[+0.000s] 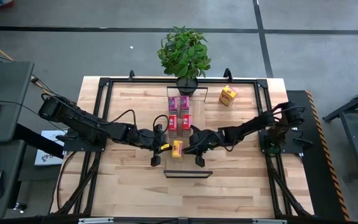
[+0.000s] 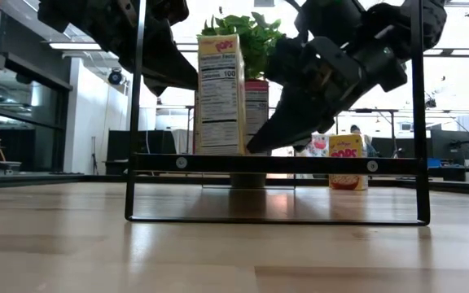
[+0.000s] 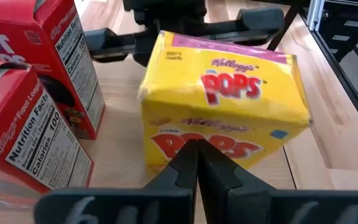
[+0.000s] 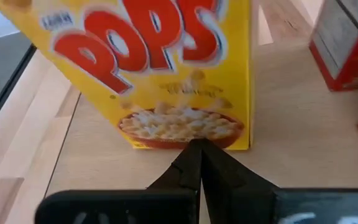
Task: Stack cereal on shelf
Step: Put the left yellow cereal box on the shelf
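Note:
A yellow-orange cereal box (image 1: 177, 148) is held up off the table between my two grippers; it also shows in the low view (image 2: 221, 94). My left gripper (image 1: 166, 148) is shut at its left side and my right gripper (image 1: 191, 146) is shut at its right side. Two red boxes (image 1: 179, 122) and two pink boxes (image 1: 179, 102) stand together just beyond it. A second yellow-orange box (image 1: 228, 95) stands at the far right. The shelf (image 1: 188, 173) stands near the table's front; its black frame (image 2: 275, 163) hides the near box's bottom in the low view. My left gripper (image 3: 196, 149) has its shut fingertips against the lower part of the box's wide face, coming slanting down from the table's left. The box looks a little tilted. My right gripper (image 4: 196, 146) has its shut fingertips at the bottom edge of the box's front face (image 4: 185, 134), coming slanting down from the table's right. The box's bottom is in the air above the table.
A potted plant (image 1: 184, 53) stands at the table's far edge behind the boxes. The red boxes (image 3: 17, 143) stand close beside the yellow one. A black frame (image 1: 104, 84) runs round the tabletop. Bare wood lies at the near left and right.

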